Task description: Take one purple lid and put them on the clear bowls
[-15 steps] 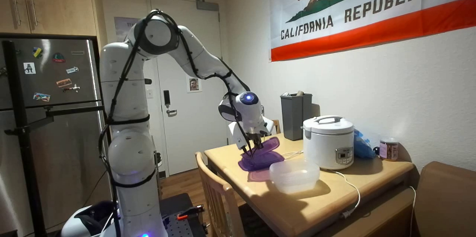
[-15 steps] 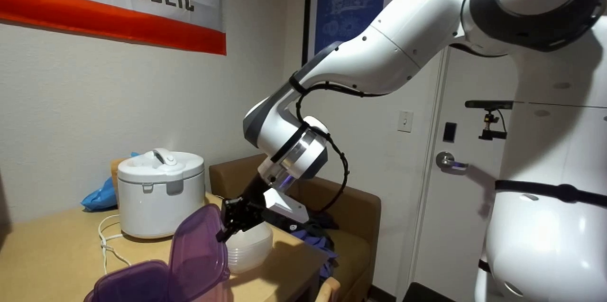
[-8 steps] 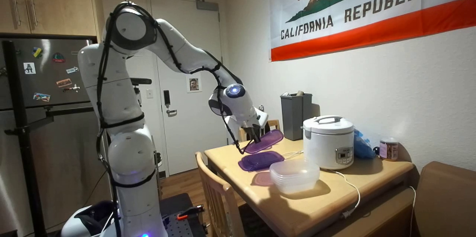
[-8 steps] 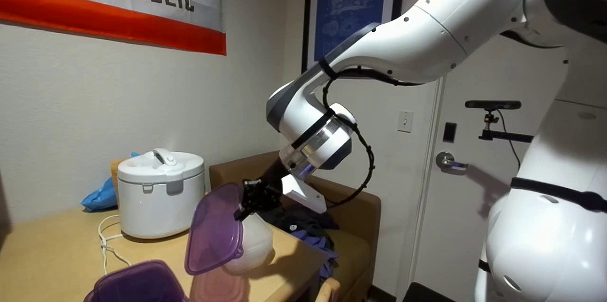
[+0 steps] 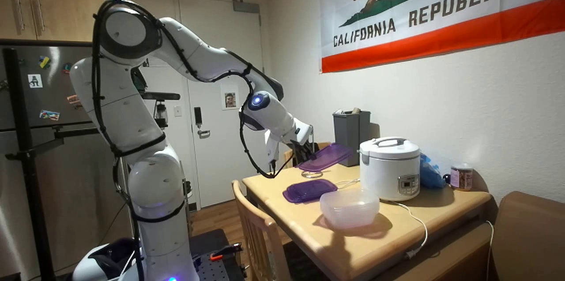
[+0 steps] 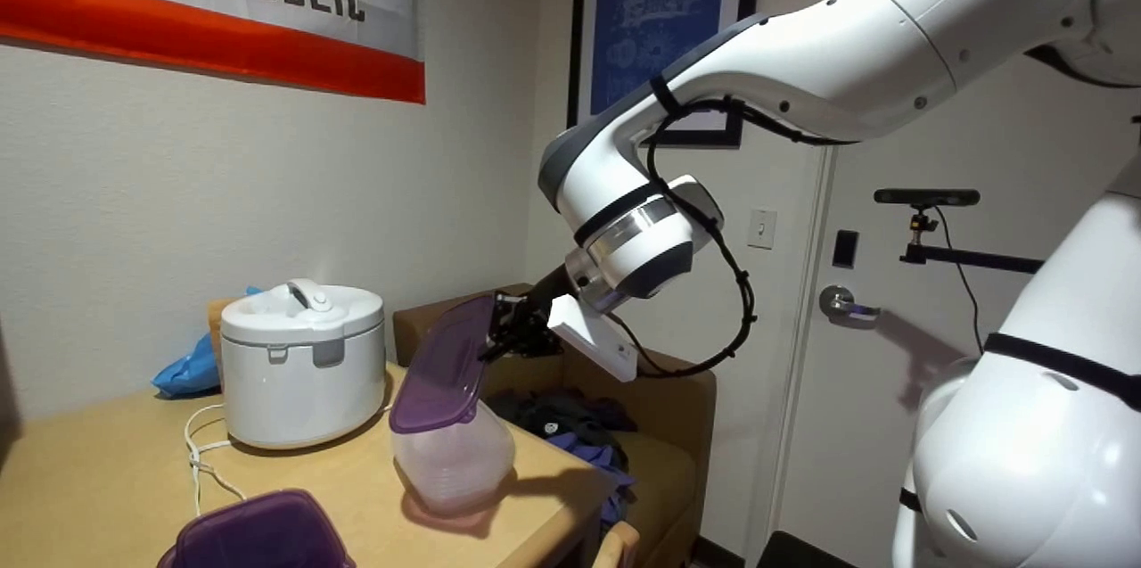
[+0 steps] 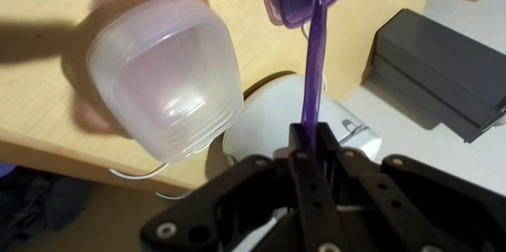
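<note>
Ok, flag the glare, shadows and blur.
Wrist view: glare inside the clear bowls, partly pinkish shadows beside them, and the jaws, shut on the purple lid, look slightly soft; an exterior view: bright streaks on the refrigerator; both exterior views: shadow on the table.

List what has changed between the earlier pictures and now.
The black two-finger gripper has raised the thin purple plastic lid away from the stacked flat purple lids, up and rightward in both exterior views. The lid was already held; nothing was let go. The stacked lids, nested translucent plastic bowls and domed white rice cooker stayed put.
</note>
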Controlling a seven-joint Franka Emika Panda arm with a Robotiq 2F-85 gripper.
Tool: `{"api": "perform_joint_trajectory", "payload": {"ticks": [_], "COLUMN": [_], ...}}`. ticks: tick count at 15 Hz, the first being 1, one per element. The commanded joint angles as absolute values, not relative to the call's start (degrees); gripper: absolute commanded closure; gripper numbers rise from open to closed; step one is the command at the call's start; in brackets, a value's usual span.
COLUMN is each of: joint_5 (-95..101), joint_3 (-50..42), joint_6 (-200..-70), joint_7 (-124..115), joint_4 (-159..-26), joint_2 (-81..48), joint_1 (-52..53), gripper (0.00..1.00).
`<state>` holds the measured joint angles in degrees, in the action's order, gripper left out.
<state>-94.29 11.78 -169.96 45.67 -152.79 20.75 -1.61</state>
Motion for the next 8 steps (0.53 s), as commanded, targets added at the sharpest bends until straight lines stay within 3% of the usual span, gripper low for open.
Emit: {"api": "perform_joint_trajectory", "payload": {"ticks": [1, 2, 5, 6, 8], "joint_5": [-95.26, -95.37, -95.32, -95.32, -94.55], "joint_3": [11.79, 11.79, 11.79, 11.79, 13.11], "joint_6": [-171.14, -171.32, -171.31, -171.31, -175.96], "joint_7": [46.17, 46.28, 46.28, 46.28, 44.51], "joint_4": [-152.79, -152.79, -152.78, -152.78, -152.11], "joint_2": [20.99, 20.99, 20.66, 20.62, 18.87], "joint_1": [-1.61, -1.61, -1.59, -1.59, -1.83], "gripper": [0.98, 0.91, 0.91, 0.98, 0.98]}}
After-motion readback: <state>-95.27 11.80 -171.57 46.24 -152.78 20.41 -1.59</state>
